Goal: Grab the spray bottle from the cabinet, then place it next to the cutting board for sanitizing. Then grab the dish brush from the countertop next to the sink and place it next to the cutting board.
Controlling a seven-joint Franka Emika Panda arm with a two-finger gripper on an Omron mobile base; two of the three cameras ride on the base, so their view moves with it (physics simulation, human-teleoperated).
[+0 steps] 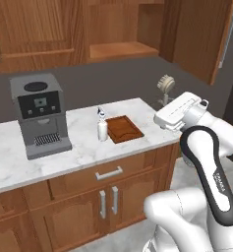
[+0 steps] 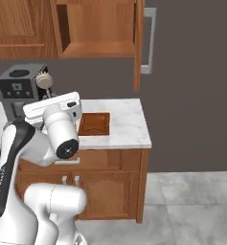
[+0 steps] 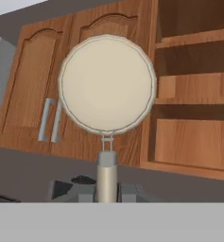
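spray bottle placed, dish brush in hand and on its way

the dish brush (image 3: pixel 107 87) is clamped by its handle in the gripper (image 1: pixel 163 101), raised off the right end of the worktop (image 1: pixel 83 147), near the cutting board (image 1: pixel 124 129). the spray bottle (image 1: pixel 102 126) already stands just left of that board; the cabinet (image 1: pixel 120 29) hangs open above. left: set the brush beside the board.

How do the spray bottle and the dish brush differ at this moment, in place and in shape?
The spray bottle stands upright on the countertop beside the cutting board; the dish brush is held up in the air by the gripper. The spray bottle is slim with a trigger nozzle; the dish brush has a round, flat tan head on a short handle. Both are pale in colour.
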